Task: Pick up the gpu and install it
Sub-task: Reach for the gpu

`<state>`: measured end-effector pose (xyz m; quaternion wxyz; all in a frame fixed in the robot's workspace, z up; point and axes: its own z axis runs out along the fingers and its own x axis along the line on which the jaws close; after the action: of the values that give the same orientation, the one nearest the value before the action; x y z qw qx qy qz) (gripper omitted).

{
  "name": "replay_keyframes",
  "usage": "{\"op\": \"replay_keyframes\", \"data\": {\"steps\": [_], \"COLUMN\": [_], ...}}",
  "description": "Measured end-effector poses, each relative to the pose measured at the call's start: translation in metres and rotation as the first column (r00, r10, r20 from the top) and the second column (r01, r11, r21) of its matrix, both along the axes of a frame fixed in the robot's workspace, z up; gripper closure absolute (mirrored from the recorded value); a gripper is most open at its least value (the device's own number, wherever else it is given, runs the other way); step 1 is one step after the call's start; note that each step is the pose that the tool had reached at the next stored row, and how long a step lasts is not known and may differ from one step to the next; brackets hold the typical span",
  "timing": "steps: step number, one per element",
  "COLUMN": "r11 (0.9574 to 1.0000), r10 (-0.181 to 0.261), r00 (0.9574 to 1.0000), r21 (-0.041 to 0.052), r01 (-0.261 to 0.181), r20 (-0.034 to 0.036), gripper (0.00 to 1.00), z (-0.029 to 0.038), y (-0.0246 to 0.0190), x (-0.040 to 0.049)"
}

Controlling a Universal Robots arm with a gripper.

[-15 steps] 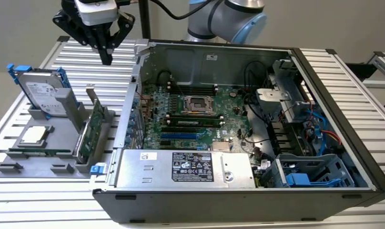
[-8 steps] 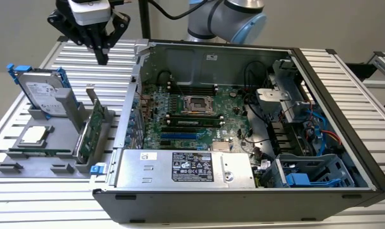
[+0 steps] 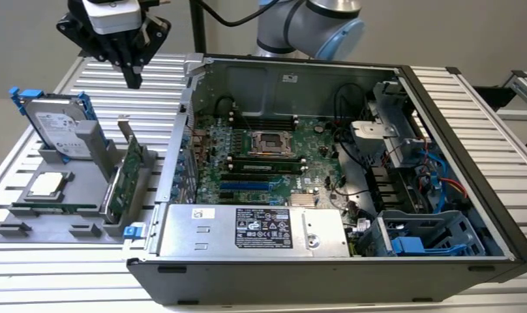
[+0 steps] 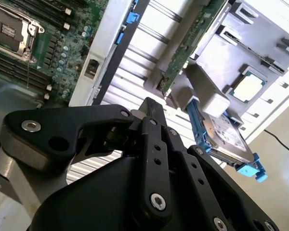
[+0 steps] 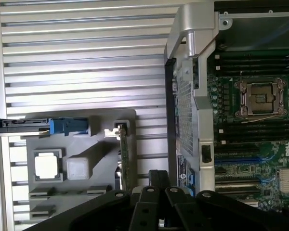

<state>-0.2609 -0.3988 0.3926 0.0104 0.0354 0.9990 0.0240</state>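
Beside the case wall (image 3: 178, 153), gpu (image 3: 124, 182) stands edgewise, parallel.

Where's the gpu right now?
At the exterior view's left, the gpu stands on edge in the gray holder, between the hard drive and the open computer case.

The arm (image 3: 309, 25) is made of round silver-grey tubes, with a light blue cap on the joint. A black cable (image 3: 218, 19) curves beside it. At its end sits a white block (image 3: 111, 14), and under that are the jaws, black all over. Their flat black bars have small shiny silver screws (image 4: 157, 202) and round holes in them.
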Motion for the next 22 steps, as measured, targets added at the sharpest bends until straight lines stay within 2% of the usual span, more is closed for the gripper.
{"op": "replay_keyframes", "data": {"steps": [22], "r11": [1.0], "r10": [0.0], "r00": [1.0], "r21": [0.0], "r01": [0.0], "r20": [0.0], "gripper": [1.0], "z": [0.0], "y": [0.0], "x": [-0.0221]}}
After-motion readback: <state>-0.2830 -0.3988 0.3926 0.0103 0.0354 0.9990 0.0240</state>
